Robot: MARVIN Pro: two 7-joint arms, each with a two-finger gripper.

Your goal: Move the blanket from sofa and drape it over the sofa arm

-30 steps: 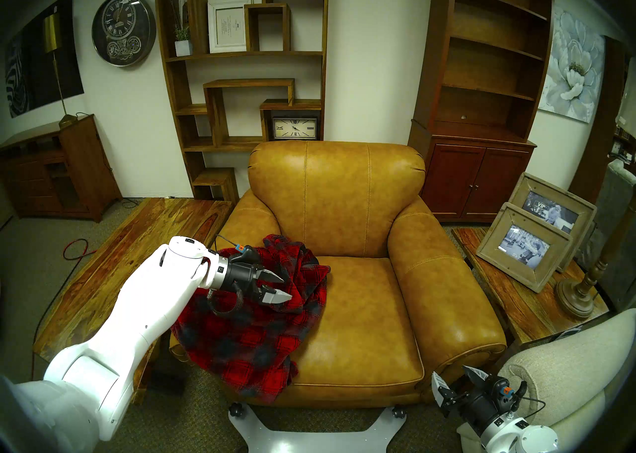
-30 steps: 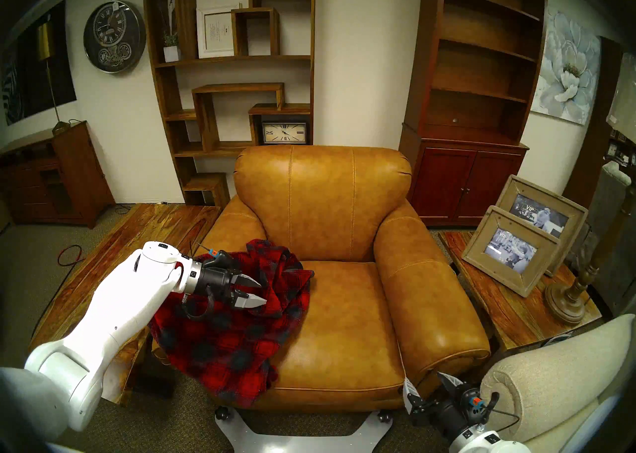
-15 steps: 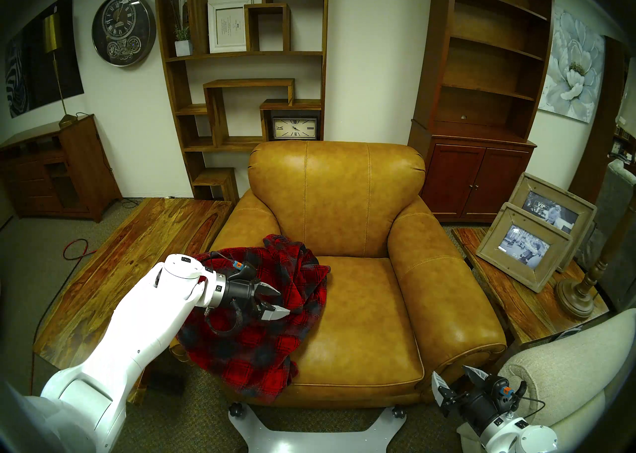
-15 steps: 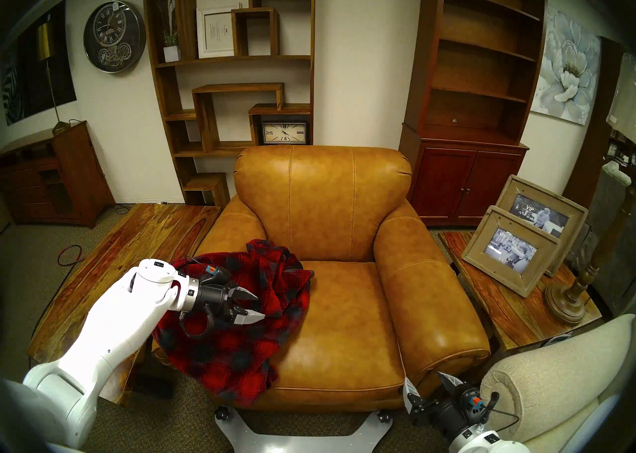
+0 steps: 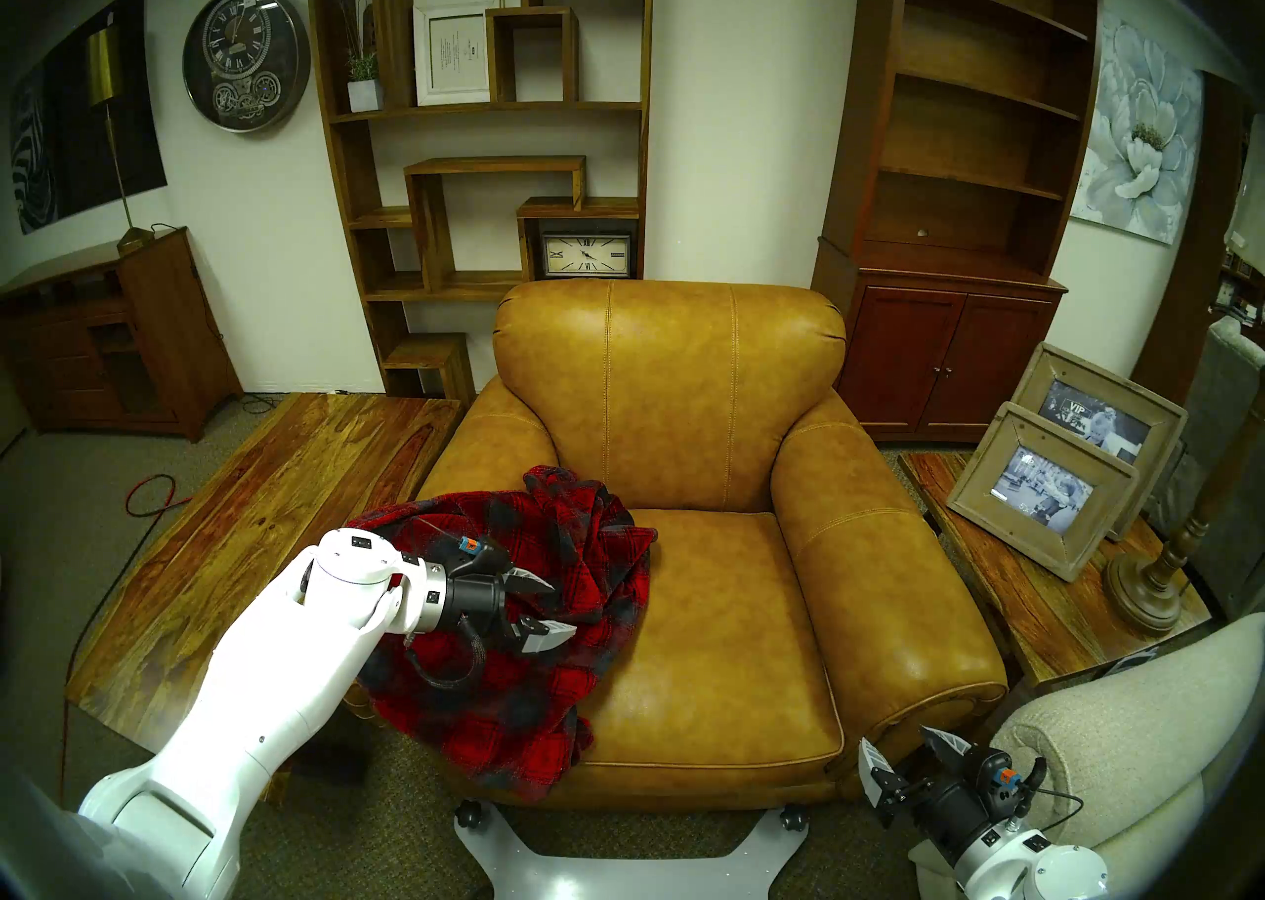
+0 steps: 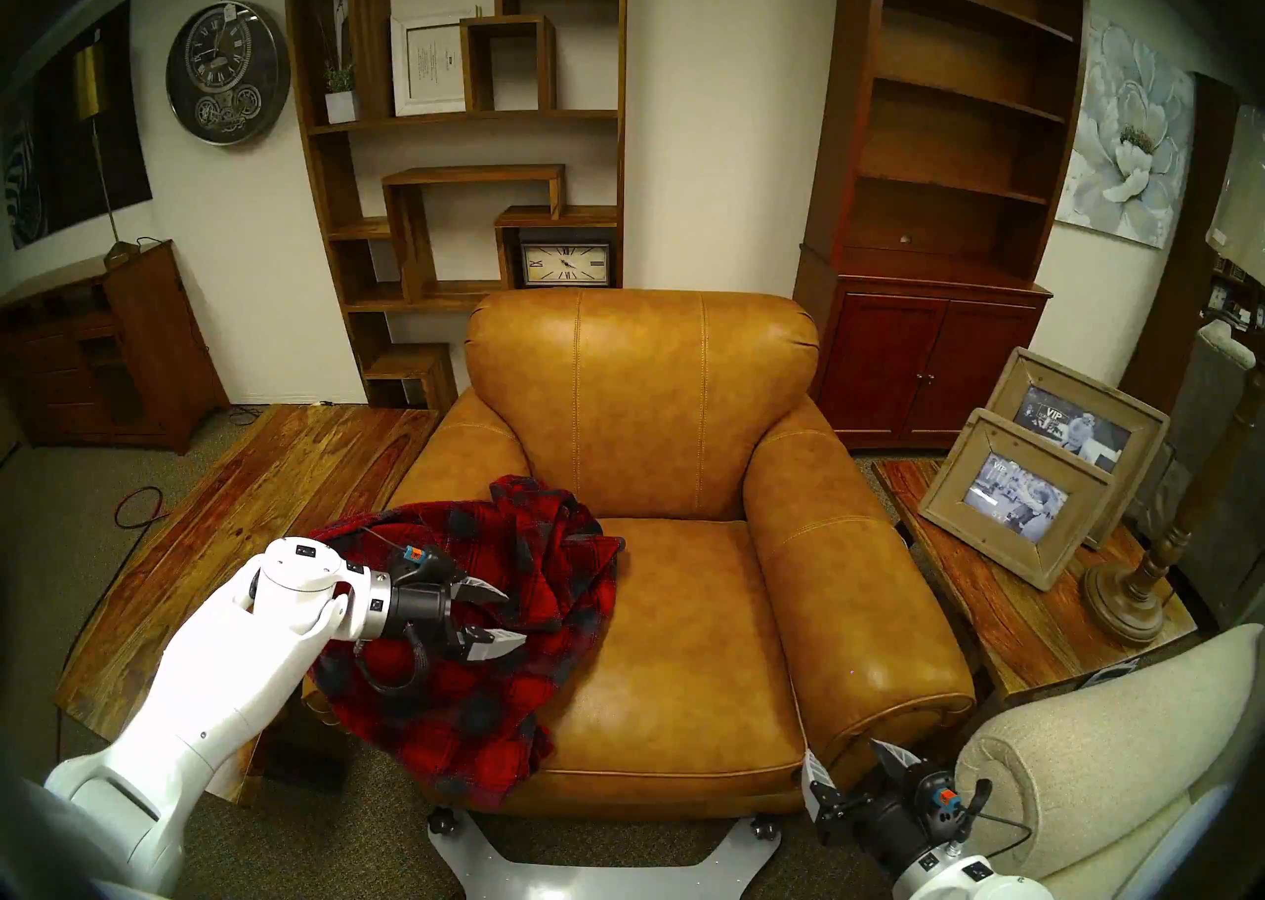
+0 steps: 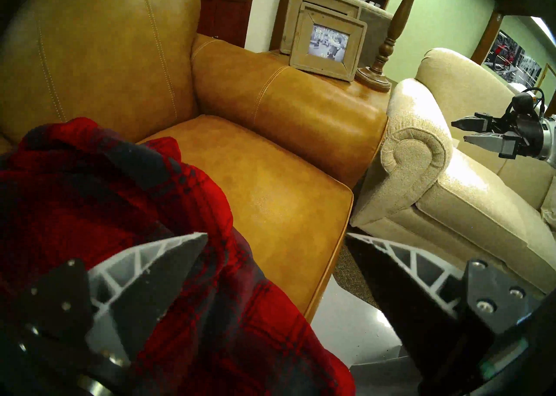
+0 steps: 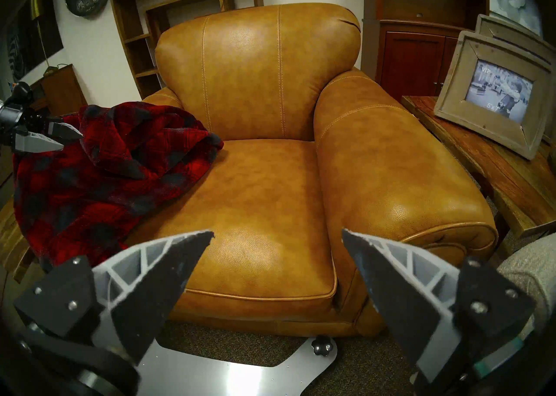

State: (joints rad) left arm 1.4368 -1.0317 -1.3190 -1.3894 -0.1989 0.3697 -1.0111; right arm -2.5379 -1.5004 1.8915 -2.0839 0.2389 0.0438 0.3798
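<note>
The red and dark plaid blanket [image 5: 520,673] lies bunched over the sofa arm [image 5: 493,440] on the view's left. One fold spills onto the seat cushion and a corner hangs down the front. The sofa [image 5: 719,638] is a tan leather armchair. My left gripper [image 5: 563,606] hovers open just above the blanket with nothing between its fingers; the left wrist view shows the blanket [image 7: 105,199] under the gripper [image 7: 276,235]. Low at the sofa's front right corner, my right gripper [image 5: 894,736] is open and empty, also seen in its own view [image 8: 277,231].
A wooden table [image 5: 274,502] stands left of the sofa. On the right, a side table holds picture frames [image 5: 1040,488] and a lamp base [image 5: 1150,577]. A cream fabric seat [image 5: 1129,741] sits close beside my right arm. My base plate [image 5: 616,864] lies before the sofa.
My left arm has drawn back and down toward me, uncovering more of the blanket on the arm. Its gripper stays open. The blanket and the right arm have not moved.
</note>
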